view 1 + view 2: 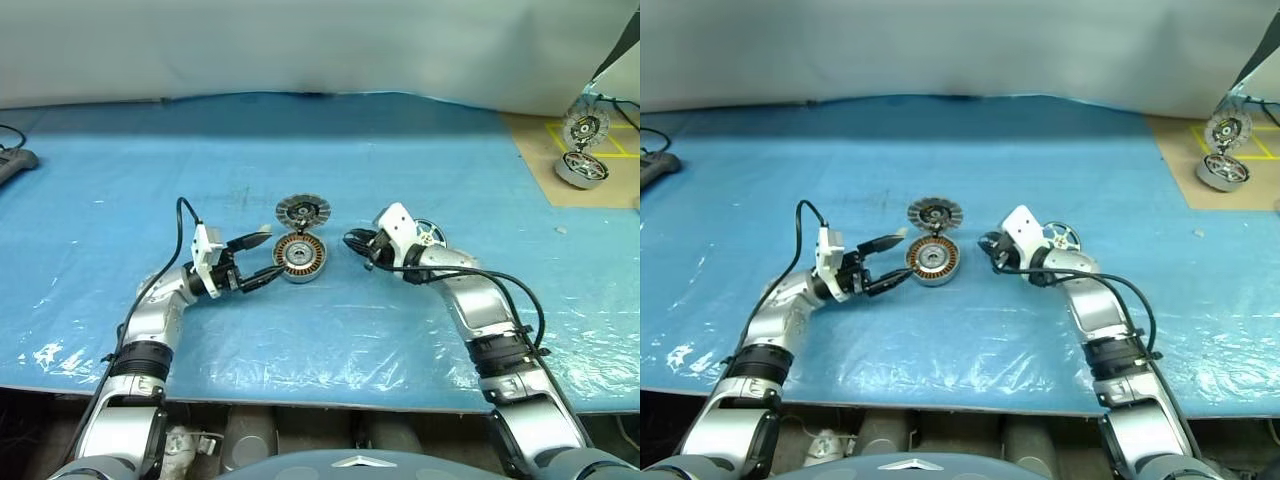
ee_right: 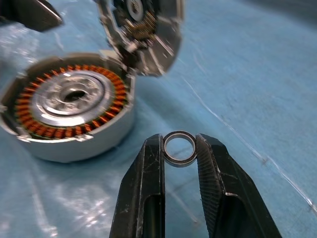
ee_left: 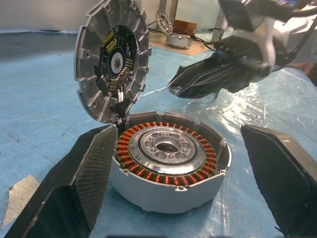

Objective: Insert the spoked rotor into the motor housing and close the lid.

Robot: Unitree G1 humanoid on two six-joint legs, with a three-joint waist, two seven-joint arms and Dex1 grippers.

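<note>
Centre of the head view: the motor housing [image 1: 300, 256] sits on the blue table [image 1: 120, 180], copper coils facing straight up. Its lid [image 1: 302, 211] stands upright at the far edge, so the bore is open from above.

The left gripper [image 1: 272, 250] comes in from the frame's left, fingers spread wide, one on either side of the housing's near wall, and I can't tell whether they touch it.

The right gripper [image 1: 352, 243] hovers just right of the housing, clamped on a small metal ring [image 2: 179, 162], not the wheel.

The spoked rotor [image 1: 1064, 236] lies flat on the table right of centre, just behind the right wrist, on the side away from the housing. The right arm is clearly nearer to it. My read: that arm must reach back to the right for the rotor, then carry it left over the hub.
</note>
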